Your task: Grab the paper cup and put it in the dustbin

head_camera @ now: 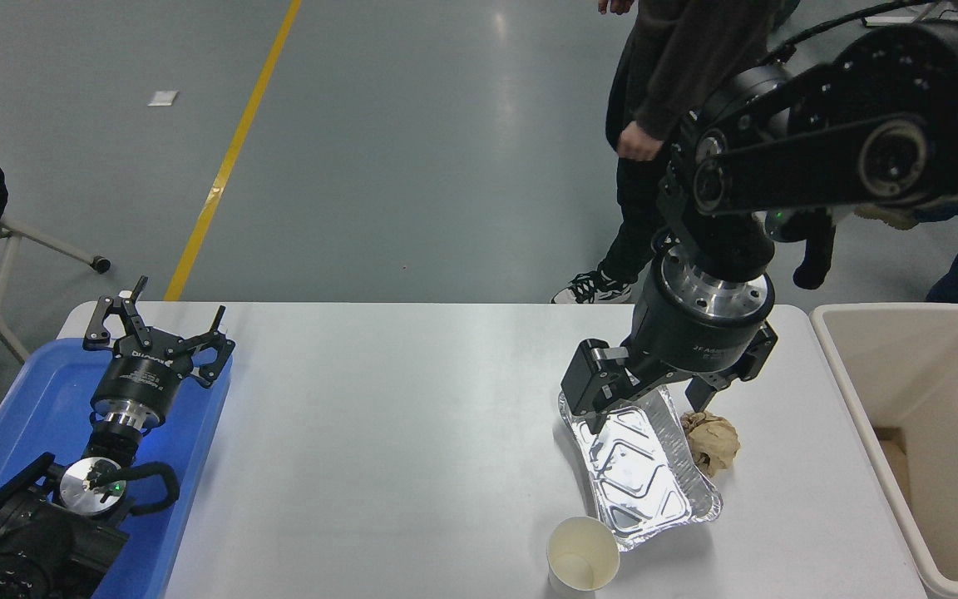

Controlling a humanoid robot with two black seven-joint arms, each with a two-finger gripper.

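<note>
From the head view, the paper cup (583,564) stands upright at the near edge of the white table (396,433), its mouth facing up toward the camera. It is small and white, with a thin rolled rim and a cream-coloured inside that shades darker toward one side of the bottom; nothing shows inside it. Its rim lies just beside the near left corner of a rectangular silver foil tray (641,466), whose embossed floor catches the light; whether the two touch cannot be told. A crumpled brown paper ball (710,441) sits against the tray's far right side. The right gripper (645,399) hangs over the far end of the foil tray, well apart from the cup, on a thick black arm that reaches in from the upper right. Its fingers (589,391) are spread apart and hold nothing. The dustbin (853,399), large and beige with a thick rim and rounded corners, stands off the table's right end, partly cut by the picture's edge. The left gripper (156,333) is parked at the lower left over a blue plastic tray (22,408), its fingers splayed wide with nothing between them. Beyond the table, a person in dark clothes (678,75) stands on the grey floor, partly hidden behind the right arm.
</note>
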